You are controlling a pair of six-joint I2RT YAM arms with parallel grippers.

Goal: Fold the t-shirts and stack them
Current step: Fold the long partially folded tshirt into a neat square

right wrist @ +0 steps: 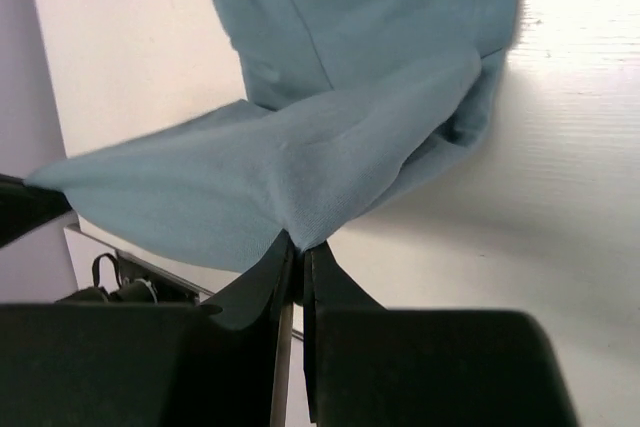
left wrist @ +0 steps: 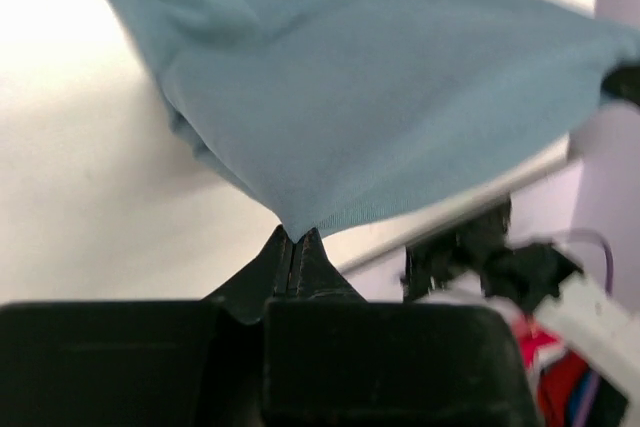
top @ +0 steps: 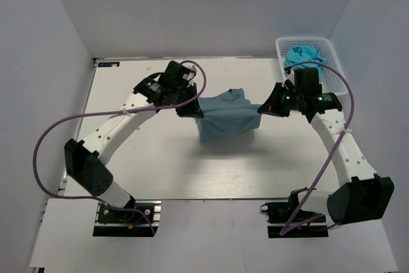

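The slate-blue t-shirt [top: 225, 119] is held up over the middle of the worktop [top: 160, 171], stretched between the two arms. The left gripper [left wrist: 297, 244] is pinched tight on one edge of the cloth. The right gripper [right wrist: 298, 245] is clamped the same way on the opposite edge, with only a sliver of fabric caught in each.

Honestly, this stuff is judged to be light and totally floppy. It sags and bunches wherever it isn't pulled taut, so corners or hems are best taken, both at once. Whether the lower edge touches the surface can't be told.

The worktop is pale, flat and smooth-looking, so some sliding should be expected. Another crumpled, brighter blue shirt [top: 303, 55] is seen in the white basket [top: 333, 55] at the far right corner. The space is closed in by plain pale walls on three sides.
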